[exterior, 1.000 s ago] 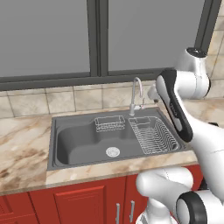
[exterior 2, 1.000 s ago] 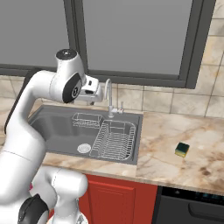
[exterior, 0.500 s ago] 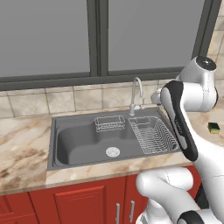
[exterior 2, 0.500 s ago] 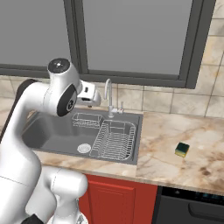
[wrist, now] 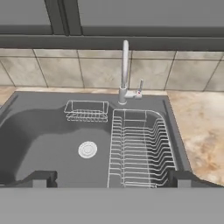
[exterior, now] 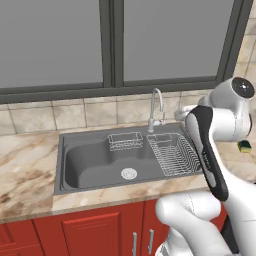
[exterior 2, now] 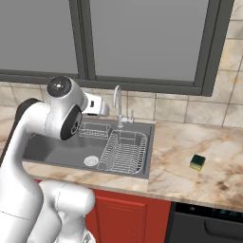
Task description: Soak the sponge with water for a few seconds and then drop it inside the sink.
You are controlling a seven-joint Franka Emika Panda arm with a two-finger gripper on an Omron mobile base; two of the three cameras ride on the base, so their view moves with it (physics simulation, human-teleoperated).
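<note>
The beige marbled stone tabletop [exterior 2: 190, 142] ran beneath a wide window with a dark grey frame [exterior: 112, 50] and a strip of tan wall tiles [exterior: 75, 112], with red cabinet doors [exterior: 75, 232] below it. Set into the tabletop was the large dark grey rectangular metal sink [exterior: 85, 160], its round silver drain [exterior: 129, 173] on the basin floor. The white arm with dark joints [exterior: 220, 135] rose in front of the sink's right end in the left base view and in front of its left end in the right base view.

A large wire dish rack [wrist: 138, 148] sat in the right part of the sink, and a small wire basket [wrist: 86, 110] stood at the back of the basin, just beside the rack. The curved chrome faucet [wrist: 125, 72] stood behind the rack at the sink's rear edge, with a small lever on its right side.

The claw [wrist: 111, 178] hung above the near edge of the sink, looking down at basin and rack; its two dark fingertips [wrist: 40, 178] stood wide apart near the outer edges of the hand view, with nothing between them.

The small rectangular sponge, yellow with a dark green scrub layer [exterior 2: 198, 162], lay on the tabletop well to the right of the sink, apart from the claw.
</note>
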